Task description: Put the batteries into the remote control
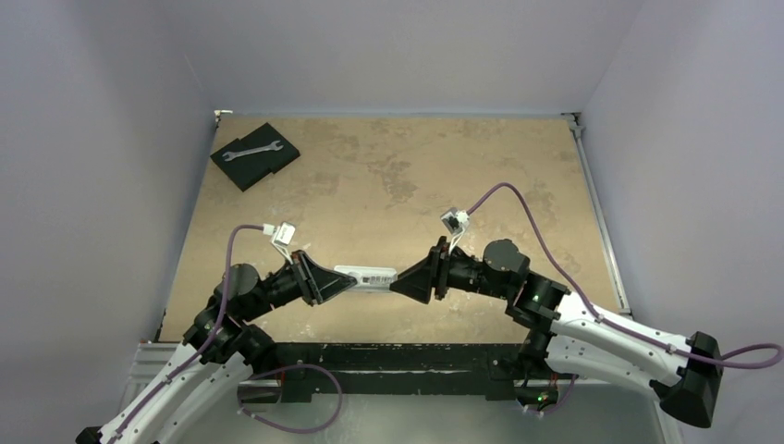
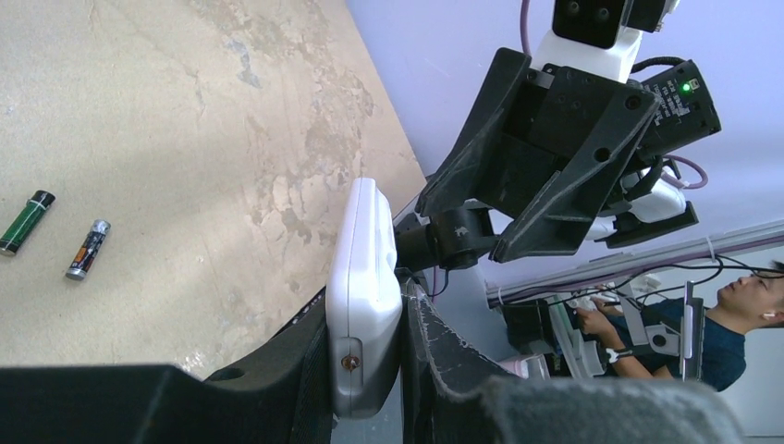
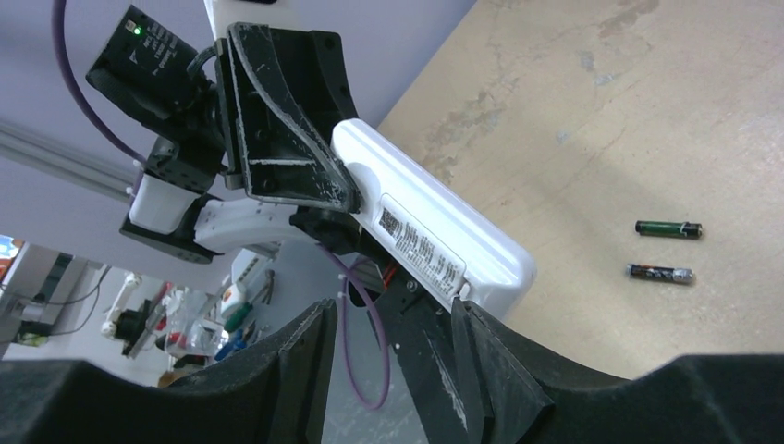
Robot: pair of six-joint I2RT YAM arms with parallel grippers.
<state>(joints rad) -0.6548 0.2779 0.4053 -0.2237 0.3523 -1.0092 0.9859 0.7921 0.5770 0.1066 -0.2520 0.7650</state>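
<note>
The left gripper (image 1: 344,283), jaws pinching one end, holds the remote control (image 2: 365,268) off the worktop (image 1: 416,166); the right gripper (image 3: 398,361), jaws spread, is at its free end. The batteries (image 3: 667,228) lie below; better to close squarely, leaving the label side clear.

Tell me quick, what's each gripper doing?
Left gripper: closed on the remote.
Right gripper: open, holding nothing.

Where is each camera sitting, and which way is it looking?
Top external: above and behind, looking down at the table; left arm and right arm show at the bottom.
Left wrist: on the left arm, facing the right arm; left gripper holds the remote control.
Right wrist: on the right arm, facing the left arm; right gripper frames the bottom.
Shared: both wrist views show the batteries.
</note>
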